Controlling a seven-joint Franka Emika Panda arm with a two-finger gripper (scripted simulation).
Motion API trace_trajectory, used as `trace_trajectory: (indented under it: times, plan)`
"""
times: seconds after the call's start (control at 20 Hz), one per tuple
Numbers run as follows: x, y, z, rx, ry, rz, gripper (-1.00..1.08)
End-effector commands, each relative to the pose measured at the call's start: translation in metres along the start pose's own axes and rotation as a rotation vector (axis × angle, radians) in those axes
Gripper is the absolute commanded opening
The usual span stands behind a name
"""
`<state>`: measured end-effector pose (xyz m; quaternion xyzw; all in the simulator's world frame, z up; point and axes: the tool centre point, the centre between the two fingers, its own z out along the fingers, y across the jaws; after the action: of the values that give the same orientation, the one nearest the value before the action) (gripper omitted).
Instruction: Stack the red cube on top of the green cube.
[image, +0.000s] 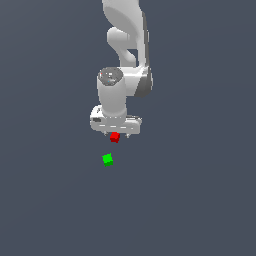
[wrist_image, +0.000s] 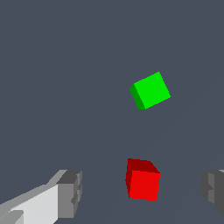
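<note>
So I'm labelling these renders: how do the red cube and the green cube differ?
The red cube sits between the open gripper's fingers; the green cube lies apart, outside them. They differ in colour, and their edges are turned differently. Both look plain and similar in size.

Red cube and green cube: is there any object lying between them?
No. In the wrist view the stretch between the red cube and the green cube is bare grey floor. The exterior view shows the same gap, nothing in it.

My white jointed arm (image: 125, 55) reaches straight down; my white two-fingered claw (wrist_image: 142, 192) hangs with jaws spread wide, gripping nothing.
</note>
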<state>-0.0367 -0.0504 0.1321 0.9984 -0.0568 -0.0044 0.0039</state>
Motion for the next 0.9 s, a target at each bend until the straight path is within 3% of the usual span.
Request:
trace_trajectory:
  times: [0.0, 0.45, 0.85]
  plan:
    - [-0.012, 0.006, 0.012, 0.001, 0.001, 0.024, 1.00]
    - [-0.049, 0.023, 0.050, 0.006, 0.006, 0.101, 1.00]
    - [-0.060, 0.027, 0.062, 0.008, 0.008, 0.123, 1.00]
